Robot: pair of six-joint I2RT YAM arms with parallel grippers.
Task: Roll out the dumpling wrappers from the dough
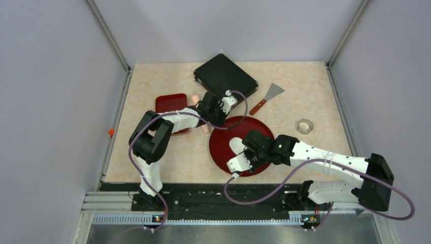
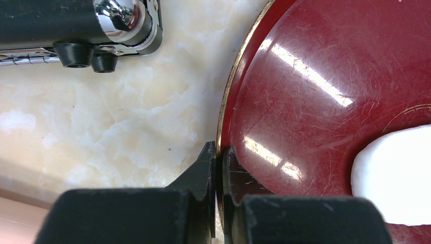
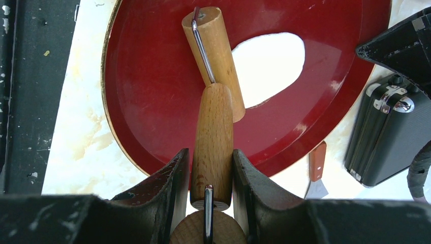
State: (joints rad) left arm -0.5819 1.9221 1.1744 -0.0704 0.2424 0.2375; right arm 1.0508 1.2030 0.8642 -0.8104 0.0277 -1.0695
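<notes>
Closest in, the right jaws are closed on the handle of a small wooden roller [image 3: 213, 137], whose barrel [image 3: 216, 56] rests on the round red plate [image 3: 152, 101] at the edge of the dough [image 3: 269, 66], a flattened white patch; no round wrappers are in sight. Beyond it the left jaws pinch the plate's far rim, apparently steadying it. Rolling looks to be the step in hand. Next, the barrel must travel across the dough under even downward pressure. Farther off on the bench lie a clear ring cutter [image 1: 305, 125] and a spatula [image 1: 269, 96].

Roller [image 3: 212, 137] between jaws, perhaps on dough [image 3: 269, 66]
</notes>
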